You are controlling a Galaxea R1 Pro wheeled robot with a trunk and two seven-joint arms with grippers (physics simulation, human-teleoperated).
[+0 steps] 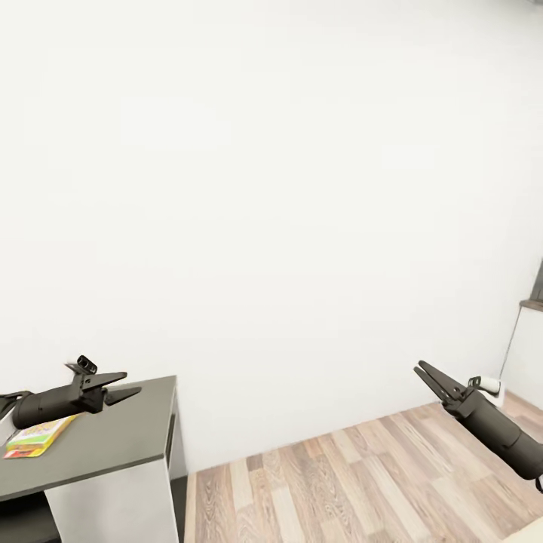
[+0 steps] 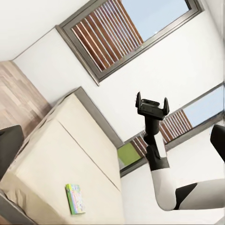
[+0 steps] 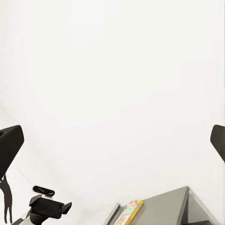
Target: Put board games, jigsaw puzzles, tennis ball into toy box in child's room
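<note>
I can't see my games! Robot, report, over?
Left gripper open, empty, over table. Right gripper open, empty, above floor. One game on table, another on bed. Nothing blocking.

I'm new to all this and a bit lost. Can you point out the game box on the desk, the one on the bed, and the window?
Desk game box [image 1: 38,437], head view, cover.
Bed game box [image 2: 75,198], left wrist view, cover.
Window [image 2: 105,35], left wrist view, slats.
</note>
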